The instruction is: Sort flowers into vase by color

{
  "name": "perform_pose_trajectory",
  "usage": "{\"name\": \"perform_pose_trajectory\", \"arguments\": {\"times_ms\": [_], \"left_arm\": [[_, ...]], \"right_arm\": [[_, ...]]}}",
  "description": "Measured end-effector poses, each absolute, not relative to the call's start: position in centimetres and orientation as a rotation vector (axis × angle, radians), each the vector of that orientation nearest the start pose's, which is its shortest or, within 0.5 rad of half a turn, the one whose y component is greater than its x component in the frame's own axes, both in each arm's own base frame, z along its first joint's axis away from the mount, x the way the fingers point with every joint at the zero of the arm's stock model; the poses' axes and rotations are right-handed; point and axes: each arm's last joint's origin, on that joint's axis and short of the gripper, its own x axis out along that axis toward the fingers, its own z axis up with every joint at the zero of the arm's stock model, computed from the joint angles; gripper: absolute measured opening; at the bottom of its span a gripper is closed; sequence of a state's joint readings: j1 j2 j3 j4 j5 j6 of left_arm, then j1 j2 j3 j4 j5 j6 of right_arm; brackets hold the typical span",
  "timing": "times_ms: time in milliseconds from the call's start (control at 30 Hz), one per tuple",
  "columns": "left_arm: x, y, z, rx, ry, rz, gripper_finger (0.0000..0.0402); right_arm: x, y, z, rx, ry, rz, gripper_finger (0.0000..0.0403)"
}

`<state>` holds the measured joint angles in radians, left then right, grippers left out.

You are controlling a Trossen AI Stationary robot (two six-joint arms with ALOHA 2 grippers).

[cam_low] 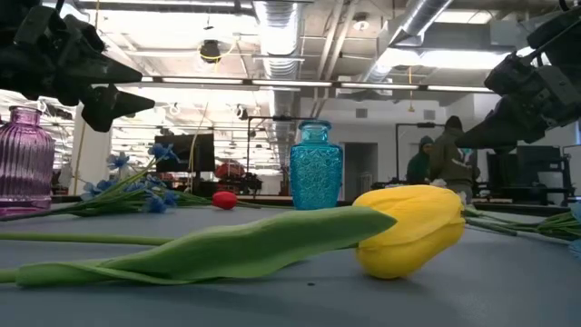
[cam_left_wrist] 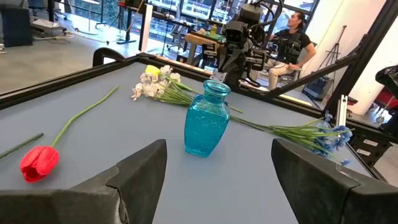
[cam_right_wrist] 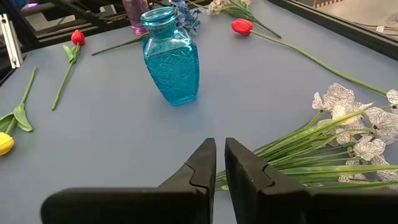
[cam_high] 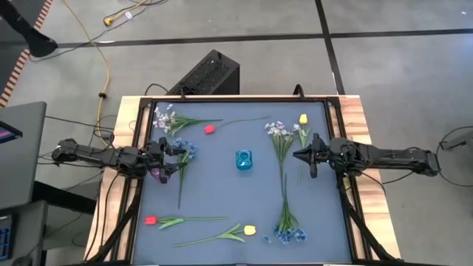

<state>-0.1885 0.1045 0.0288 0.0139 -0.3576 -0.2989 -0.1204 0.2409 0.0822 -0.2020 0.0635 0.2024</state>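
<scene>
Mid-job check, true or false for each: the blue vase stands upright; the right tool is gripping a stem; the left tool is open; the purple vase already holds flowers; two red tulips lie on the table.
1. The blue vase stands upright: true.
2. The right tool grips a stem: false, nearly shut on nothing.
3. The left tool is open: true.
4. The purple vase holds flowers: false, none stand in it.
5. Two red tulips lie flat, one far, one near: true.

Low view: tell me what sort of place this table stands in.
Probably a robotics lab or workshop in an open industrial hall. Bare ceiling ducts and strip lights run overhead, workbenches with equipment stand behind the table, and people work in the background.
</scene>
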Motion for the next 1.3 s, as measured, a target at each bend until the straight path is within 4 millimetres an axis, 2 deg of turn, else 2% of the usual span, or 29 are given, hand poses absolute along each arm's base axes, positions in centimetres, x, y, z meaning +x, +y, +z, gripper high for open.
{"name": "perform_pose_trajectory", "arguments": {"times_ms": [700,933,1000,1300], "left_arm": [[10.11,-0.89,16.64,-0.284,0.034,0.177,0.0279],[10.11,-0.9,16.64,-0.357,0.027,0.178,0.0279],[10.11,-0.9,16.65,-0.394,0.024,0.178,0.0279],[10.04,-0.54,16.69,-0.804,-0.07,0.299,0.0279]], "right_arm": [[10.45,-1.45,15.28,0.21,0.342,-0.218,0.0064],[10.45,-1.44,15.29,0.21,0.342,-0.217,0.0064],[10.45,-1.45,15.29,0.21,0.342,-0.218,0.0064],[10.45,-1.45,15.3,0.206,0.341,-0.217,0.0064]]}}
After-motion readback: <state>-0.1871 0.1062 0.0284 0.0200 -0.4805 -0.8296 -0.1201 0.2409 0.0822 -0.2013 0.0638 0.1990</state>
